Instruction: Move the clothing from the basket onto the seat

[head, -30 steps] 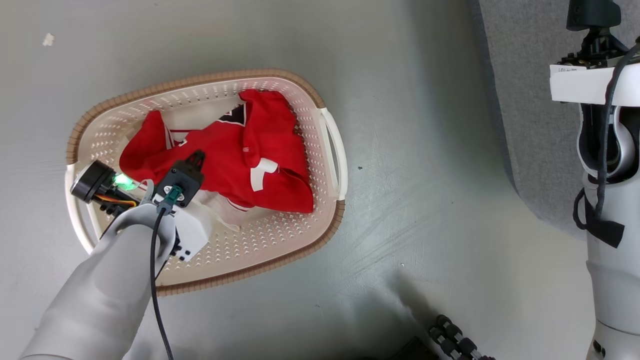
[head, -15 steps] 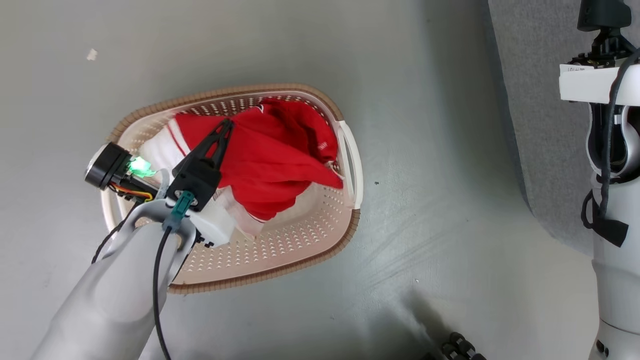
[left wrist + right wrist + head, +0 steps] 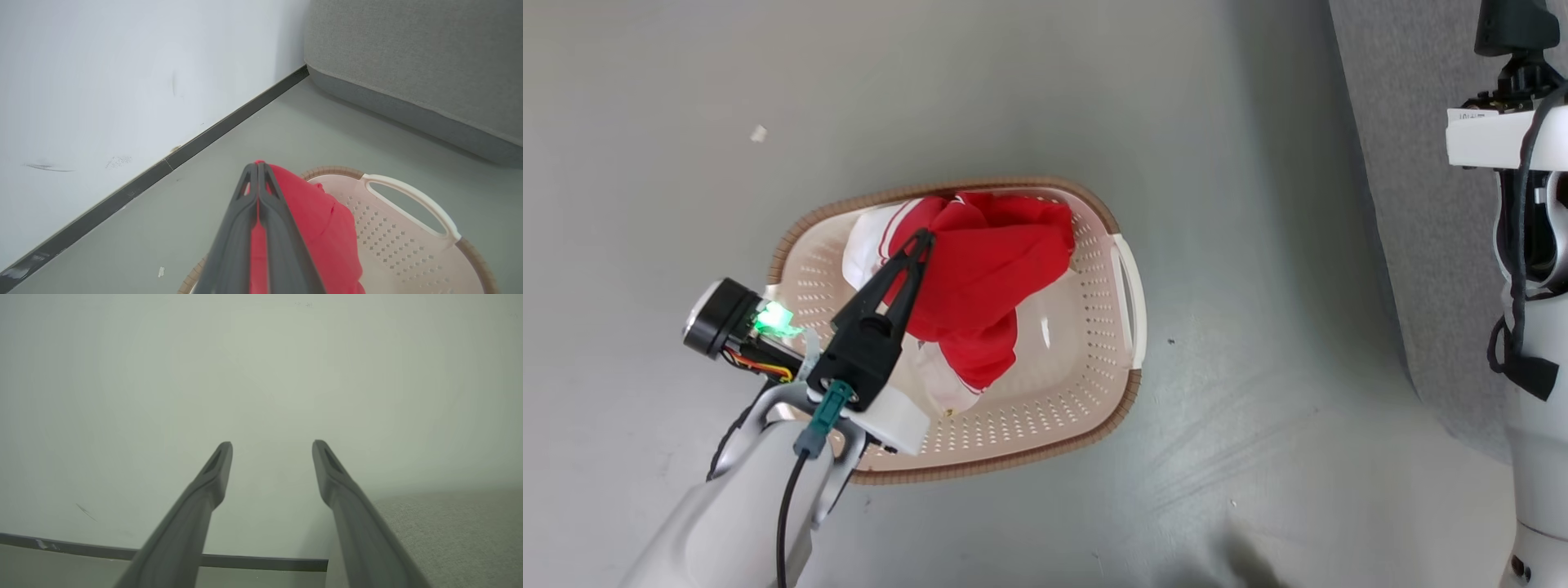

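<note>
Left gripper [image 3: 923,237] is clamping shut on a bunched fold of the clothing [image 3: 988,269], fingertips pressed together with red cloth between them, hovering over the basket [image 3: 1045,457] toward its far rim. Pinching at one gathered point is probably meant to let the rest of the garment hang in one bundle; the lower folds and a white-banded edge [image 3: 874,237] are draping down inside the basket, so the clothing is not yet clear of it. The basket is sitting on the grey-green floor [image 3: 1013,98], white handle [image 3: 1131,294] facing the seat [image 3: 1405,163], which is lying well apart from the basket on that handle side, so the carry looks like it will be going across that gap. Right gripper [image 3: 272,445] is standing with fingers spread apart and nothing between them, pointing at a pale wall [image 3: 261,355]; its arm [image 3: 1535,286] is waiting well apart from the basket, past the handle side, likely parked out of the way. A green light [image 3: 772,318] is glowing on the left wrist, on the basket's near-left rim side. Writing: a small label [image 3: 1474,117] on the right arm's white block is showing dark characters, too small to read; no emblem or brand on the clothing or basket is showing legibly.
</note>
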Controlling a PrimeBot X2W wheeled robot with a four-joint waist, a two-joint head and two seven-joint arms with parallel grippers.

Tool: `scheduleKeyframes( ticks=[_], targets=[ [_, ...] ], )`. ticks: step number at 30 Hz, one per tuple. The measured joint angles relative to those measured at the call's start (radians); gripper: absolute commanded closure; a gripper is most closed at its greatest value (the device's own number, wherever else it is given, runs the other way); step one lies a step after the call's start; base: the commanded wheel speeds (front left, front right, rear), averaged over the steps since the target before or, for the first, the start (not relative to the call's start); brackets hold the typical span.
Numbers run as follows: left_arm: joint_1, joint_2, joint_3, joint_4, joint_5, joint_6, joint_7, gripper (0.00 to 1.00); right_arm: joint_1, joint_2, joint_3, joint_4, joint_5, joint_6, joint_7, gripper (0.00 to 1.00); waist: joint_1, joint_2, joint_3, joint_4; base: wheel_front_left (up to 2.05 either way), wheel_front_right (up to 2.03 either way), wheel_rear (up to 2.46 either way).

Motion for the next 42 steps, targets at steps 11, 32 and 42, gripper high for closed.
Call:
scheduleKeyframes(
  ticks=[11, 32, 42],
  targets=[
    [0.092, 0.005, -0.030, -0.099, 0.000, -0.002, 0.000, 1.00, 0.062, -0.006, -0.010, 0.027, -0.019, 0.000, 0.000, 0.00, 0.0000, 0.0000, -0.104, 0.052, 0.00, 0.00, 0.00],
    [0.145, 0.004, -0.032, -0.084, -0.047, -0.049, 0.000, 0.00, 0.212, -0.008, -0.055, 0.052, -0.040, 0.000, 0.000, 0.00, 0.0000, 0.0000, -0.295, 0.087, 0.00, 0.00, 0.00],
    [0.166, 0.002, 0.025, -0.091, -0.075, -0.035, 0.000, 0.00, 0.248, -0.006, -0.054, 0.056, -0.040, 0.000, 0.000, 0.00, 0.0000, 0.0000, -0.355, 0.085, 0.00, 0.00, 0.00]
  ],
)
